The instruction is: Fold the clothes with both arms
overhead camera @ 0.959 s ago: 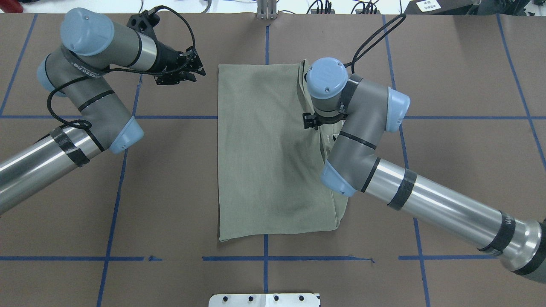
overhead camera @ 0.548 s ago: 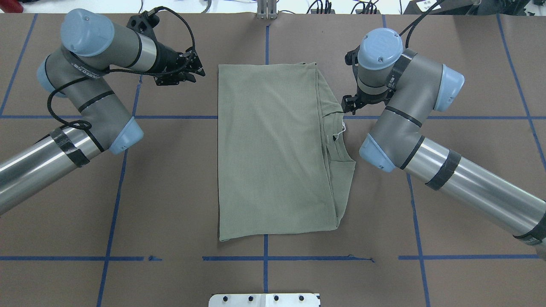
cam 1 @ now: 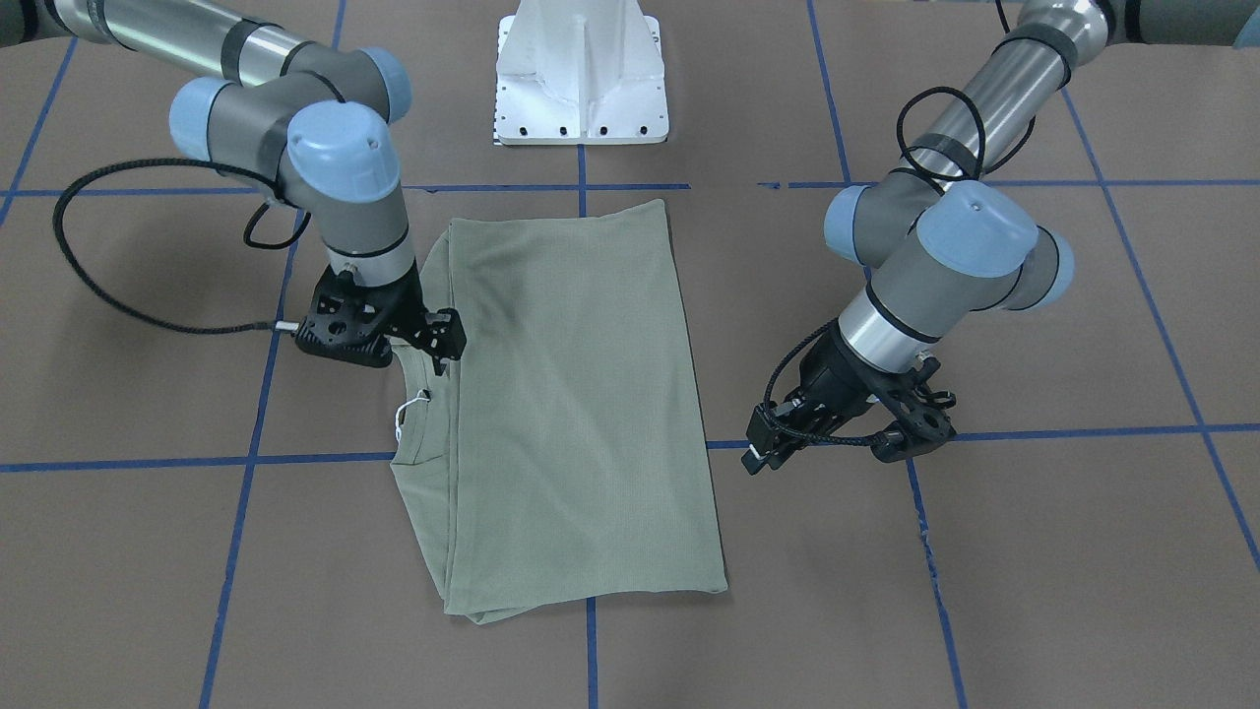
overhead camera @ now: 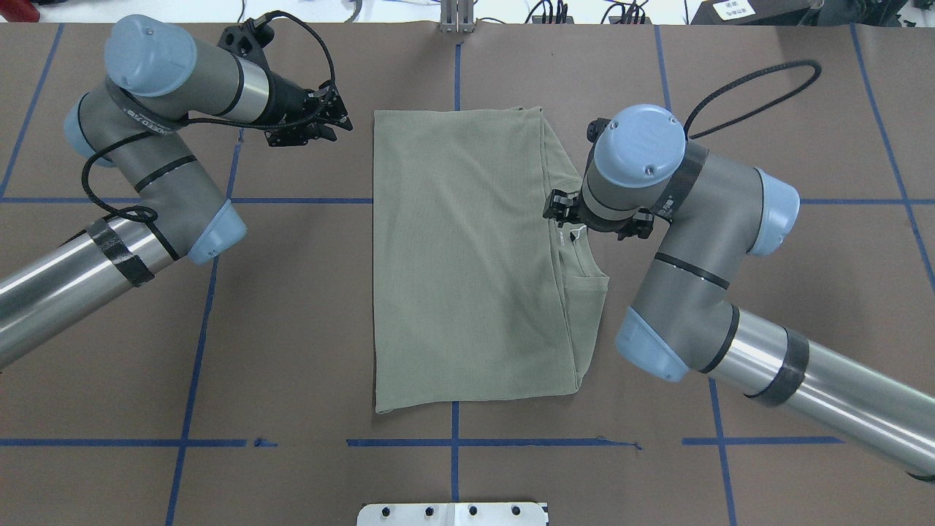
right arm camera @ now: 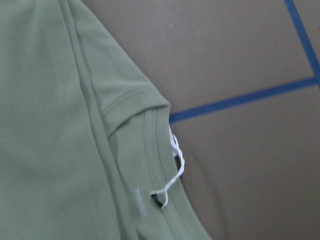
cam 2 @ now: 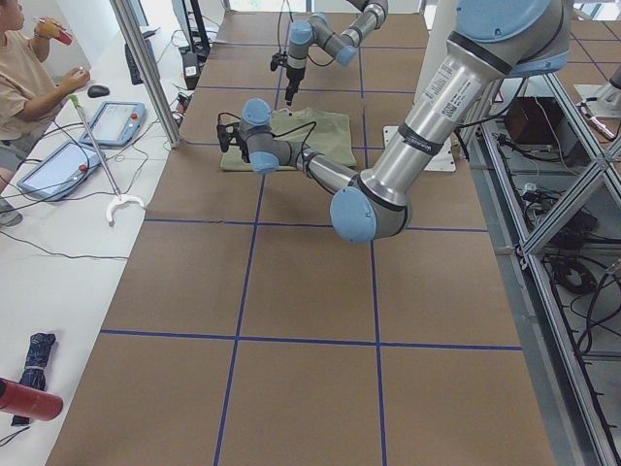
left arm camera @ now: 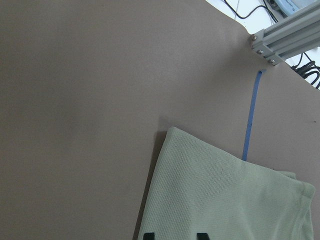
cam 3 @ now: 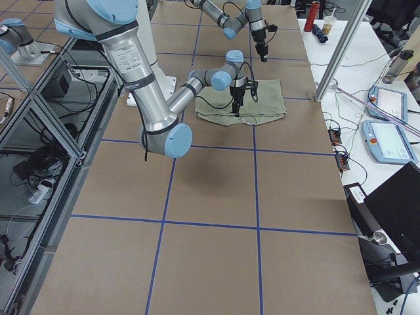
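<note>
— Where's the shirt point(overhead camera: 460, 256)?
— Folded flat, mid-surface point(overhead camera: 292, 329). From overhead, the right claw point(overhead camera: 559, 208) hangs over its collar point(overhead camera: 577, 252) at three o'clock; spread or closed, can't tell. The left claw point(overhead camera: 337, 123) is at ten o'clock, spread, empty.

The right arm's end effector point(cam 3: 236, 110) points straight down over the folded green shirt point(cam 3: 268, 105).

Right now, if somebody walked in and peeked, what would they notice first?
First comes the big green shirt, folded into a neat block in the middle of the brown table. Next is the robot's right gripper, right at the shirt's collar, close to a little white string. The left gripper is off the shirt's far corner, over bare table.
</note>
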Controlling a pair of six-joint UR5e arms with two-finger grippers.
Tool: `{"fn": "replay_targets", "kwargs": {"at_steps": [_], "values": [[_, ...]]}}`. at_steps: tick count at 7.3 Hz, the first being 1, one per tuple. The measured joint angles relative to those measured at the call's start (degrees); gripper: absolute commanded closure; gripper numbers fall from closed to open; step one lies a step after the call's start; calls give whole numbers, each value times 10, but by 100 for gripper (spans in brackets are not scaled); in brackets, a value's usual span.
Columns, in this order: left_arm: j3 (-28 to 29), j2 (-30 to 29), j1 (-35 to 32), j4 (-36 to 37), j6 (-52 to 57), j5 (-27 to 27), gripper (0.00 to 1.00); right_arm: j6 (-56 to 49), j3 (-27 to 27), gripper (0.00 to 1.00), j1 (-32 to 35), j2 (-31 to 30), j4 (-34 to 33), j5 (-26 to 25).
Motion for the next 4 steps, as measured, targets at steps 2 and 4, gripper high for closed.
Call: {"fn": "replay_targets", "kwargs": {"at_steps": [2,4], "values": [[1,1,0,1,0,0,58,188,63,2,-65,-30,9,-49],[1,3,0,1,-1,0,57,304,85,9,-107,-42,11,-59]]}}
